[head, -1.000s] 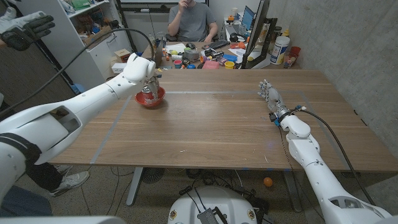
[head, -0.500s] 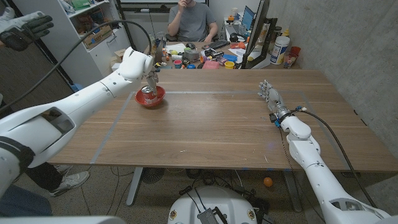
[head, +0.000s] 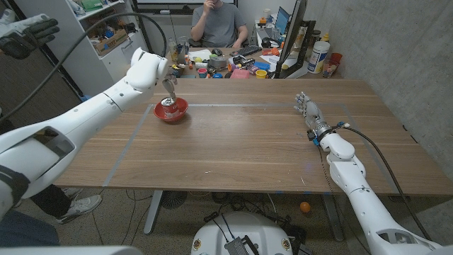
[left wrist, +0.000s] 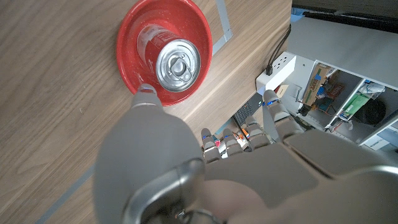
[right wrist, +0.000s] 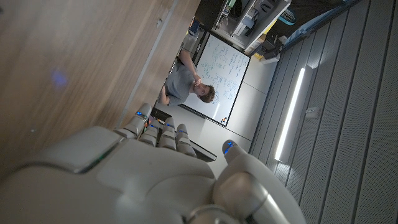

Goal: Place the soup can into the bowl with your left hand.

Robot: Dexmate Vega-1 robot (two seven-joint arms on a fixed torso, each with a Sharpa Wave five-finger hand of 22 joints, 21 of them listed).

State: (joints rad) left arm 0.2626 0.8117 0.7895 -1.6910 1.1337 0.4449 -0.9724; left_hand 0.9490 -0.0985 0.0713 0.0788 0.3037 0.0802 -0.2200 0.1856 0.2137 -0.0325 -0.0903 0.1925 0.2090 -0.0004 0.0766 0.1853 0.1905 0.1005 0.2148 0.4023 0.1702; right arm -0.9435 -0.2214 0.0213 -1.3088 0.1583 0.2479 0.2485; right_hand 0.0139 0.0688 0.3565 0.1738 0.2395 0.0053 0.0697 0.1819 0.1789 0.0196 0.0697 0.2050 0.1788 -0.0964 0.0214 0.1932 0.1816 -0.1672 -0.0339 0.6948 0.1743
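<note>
- left hand (head: 168, 86) is lifting off, fingers open now, holding nothing
- soup can (head: 168, 105) is sitting upright in the red bowl (head: 172, 115), so it's looking basically done
- right hand (head: 308, 112) is idling open, same spot

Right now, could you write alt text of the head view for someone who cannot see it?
A soup can stands in a red bowl on a wooden table, with the robot's left hand raised just above it, holding nothing. The right hand waits across the table.

The head camera looked down over the whole table (head: 241, 142), while the left wrist camera looked closely down on the bowl (left wrist: 164, 53), which both views shared.
</note>
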